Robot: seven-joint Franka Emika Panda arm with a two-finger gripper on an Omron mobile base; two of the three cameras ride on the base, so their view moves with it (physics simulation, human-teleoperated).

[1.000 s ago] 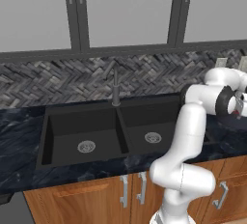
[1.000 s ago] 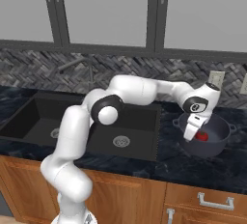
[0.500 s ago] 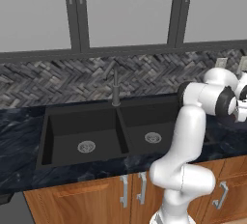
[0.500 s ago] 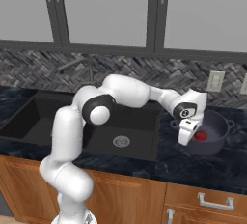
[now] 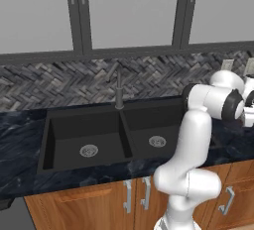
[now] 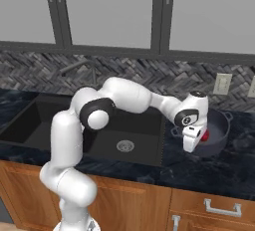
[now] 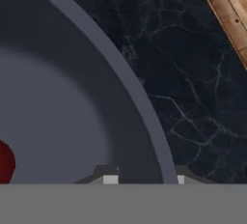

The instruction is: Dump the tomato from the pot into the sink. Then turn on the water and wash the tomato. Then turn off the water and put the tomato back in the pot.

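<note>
Straddling the pot (image 7: 72, 121) rim, your gripper (image 7: 144, 178) is still open around it; confirm the clamp before tipping the tomato (image 6: 205, 135) toward the sink (image 6: 129, 135).

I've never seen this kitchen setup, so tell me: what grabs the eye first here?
The white arm stretches right over the dark marble counter, its gripper astride the rim of the pot, one fingertip inside the wall and one outside. The bright red tomato sits inside that pot. To the left lies the black double-basin sink, with the faucet behind.
</note>
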